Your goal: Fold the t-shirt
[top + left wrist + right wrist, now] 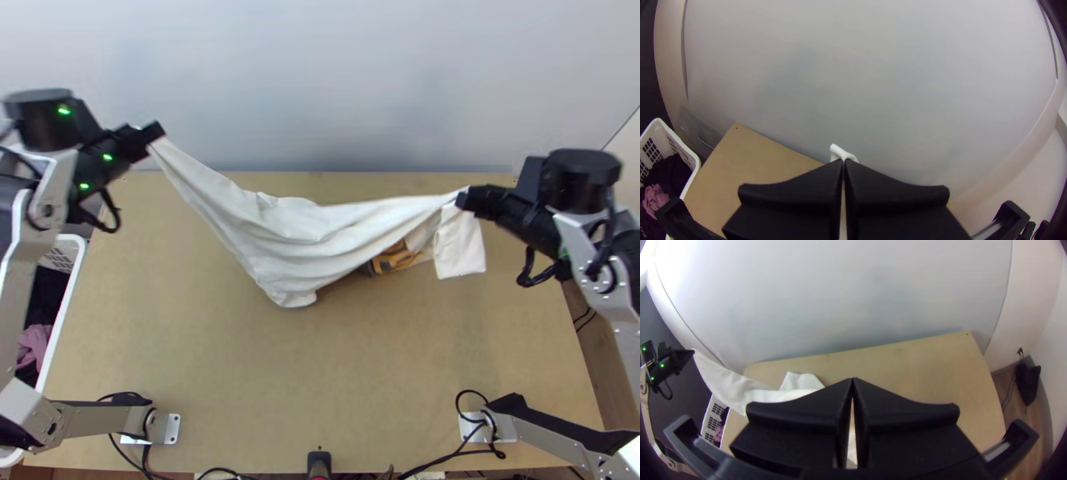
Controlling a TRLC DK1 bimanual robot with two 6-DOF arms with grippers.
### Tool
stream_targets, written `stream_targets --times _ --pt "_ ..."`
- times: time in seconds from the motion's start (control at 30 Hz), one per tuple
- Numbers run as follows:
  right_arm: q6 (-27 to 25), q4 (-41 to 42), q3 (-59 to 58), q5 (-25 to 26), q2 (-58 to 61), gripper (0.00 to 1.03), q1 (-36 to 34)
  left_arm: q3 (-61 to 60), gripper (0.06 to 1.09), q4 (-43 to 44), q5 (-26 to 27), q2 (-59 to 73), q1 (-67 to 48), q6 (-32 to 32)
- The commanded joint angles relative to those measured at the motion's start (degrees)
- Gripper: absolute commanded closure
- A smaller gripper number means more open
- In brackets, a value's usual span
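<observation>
One basket: white-rimmed (66, 308), beside the table's left edge, with dark cloth and a pink cloth (34, 342) in it.
Left gripper (157, 134): clenched on one end of the t-shirt, above the table's far left corner; in the left wrist view its fingers (791, 189) press together, a bit of white cloth poking past the tips.
White t-shirt (296, 240): strung between both grippers over the table (320, 384), sagging in long folds to a low point; an orange and dark print (392, 258) shows near the right.
Right gripper (466, 200): pinching the other end, tips together, a loose flap (460, 250) hanging just beside it.
</observation>
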Motion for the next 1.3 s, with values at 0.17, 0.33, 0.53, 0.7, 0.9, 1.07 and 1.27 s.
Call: stream_targets --times 0.17,0.33,0.53,0.7,0.9,1.07,1.27 --pt "0.58 5.44 -13.2 -2.98 0.95 1.0 -2.59 -7.47 1.04 13.37 4.06 14.62 0.58 -1.86" --pt "0.58 7.64 -14.43 -3.25 3.77 1.0 -4.26 -1.31 0.49 11.52 6.44 23.32 0.23 -4.15" --pt "1.81 9.31 -14.52 -3.25 6.23 1.0 -5.4 2.11 0.12 3.96 15.84 27.36 -1.09 -6.35" --pt "2.25 10.54 -15.05 -3.25 7.11 1.0 -6.1 1.76 0.12 -6.41 21.64 24.81 -3.64 -1.07" --pt "2.86 12.12 -15.4 -3.25 7.37 1.0 -6.45 -7.47 0.12 -16.43 22.26 16.64 -13.48 7.19" --pt "4.01 12.73 -15.14 -3.25 7.63 1.0 -6.19 -17.48 0.12 -14.23 18.13 14.53 -22.71 6.31" --pt "4.27 12.73 -15.58 -3.25 7.02 1.0 -6.19 -22.67 0.12 -10.01 15.4 16.82 -30.8 4.38"
